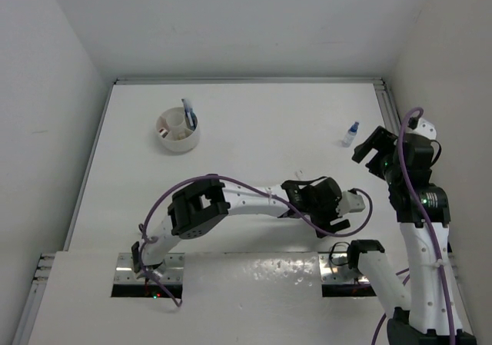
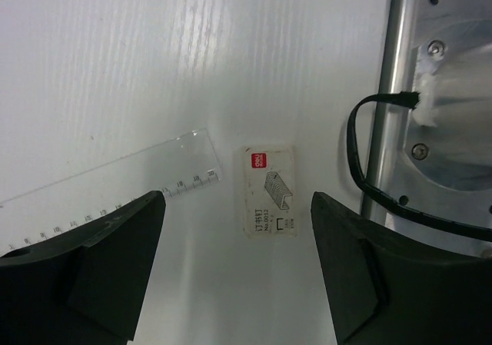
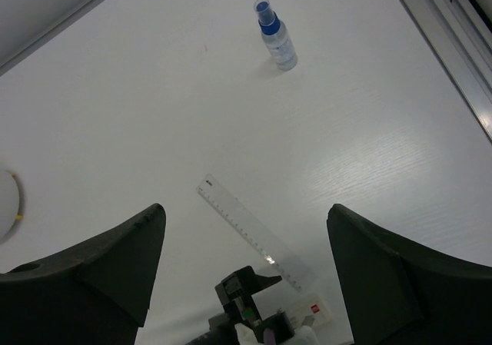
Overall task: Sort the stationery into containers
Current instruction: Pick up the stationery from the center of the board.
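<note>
Staple box [image 2: 270,193], small, white and flat, lies on the counter [image 2: 154,68] close to the near edge, directly under the left end effector [image 2: 237,207]. That end effector is released, its fingers spread with nothing between them but the box, which sits a little toward the right-hand finger. The box's long axis runs across the line on which the fingers close, so I judge they would meet its long sides if lowered straight down. Just beside the box, the clear ruler [image 2: 115,187] slants away, its other end passing under the left-hand finger. Farther out on the right, the blue-capped bottle [image 3: 275,36] stands upright. The right end effector [image 1: 377,149] hangs near it, raised, released and empty, and is the nearer arm for it. Farthest away, at the back left and well apart from both, the round white tub [image 1: 178,147] already holds a few items.
</note>
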Robot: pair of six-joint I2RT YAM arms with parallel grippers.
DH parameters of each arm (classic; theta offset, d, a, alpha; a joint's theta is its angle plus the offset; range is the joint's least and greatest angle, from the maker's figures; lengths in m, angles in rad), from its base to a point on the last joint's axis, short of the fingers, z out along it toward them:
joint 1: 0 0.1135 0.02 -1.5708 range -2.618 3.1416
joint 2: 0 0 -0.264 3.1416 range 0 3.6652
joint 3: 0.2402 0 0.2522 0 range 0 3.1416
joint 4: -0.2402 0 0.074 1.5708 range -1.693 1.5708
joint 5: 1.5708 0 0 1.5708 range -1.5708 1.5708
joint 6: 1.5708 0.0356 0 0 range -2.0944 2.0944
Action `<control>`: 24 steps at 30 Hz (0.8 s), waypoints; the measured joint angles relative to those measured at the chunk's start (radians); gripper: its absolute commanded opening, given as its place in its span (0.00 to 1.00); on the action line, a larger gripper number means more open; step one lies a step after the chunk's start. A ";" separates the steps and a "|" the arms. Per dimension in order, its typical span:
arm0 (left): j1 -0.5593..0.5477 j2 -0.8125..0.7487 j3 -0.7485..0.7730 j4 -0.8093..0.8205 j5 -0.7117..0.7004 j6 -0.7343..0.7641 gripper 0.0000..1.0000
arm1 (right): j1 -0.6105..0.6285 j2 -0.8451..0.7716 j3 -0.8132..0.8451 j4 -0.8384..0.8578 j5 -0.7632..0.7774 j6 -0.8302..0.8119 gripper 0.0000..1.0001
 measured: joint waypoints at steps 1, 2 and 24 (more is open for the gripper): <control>-0.002 0.008 0.002 -0.003 -0.007 0.003 0.75 | 0.000 -0.001 -0.001 0.000 -0.003 -0.003 0.84; -0.002 0.013 0.002 -0.008 -0.011 0.006 0.76 | 0.000 -0.001 -0.002 0.002 -0.008 -0.005 0.84; -0.031 0.099 0.044 -0.007 -0.117 0.032 0.02 | 0.000 -0.013 -0.067 0.010 -0.031 -0.011 0.84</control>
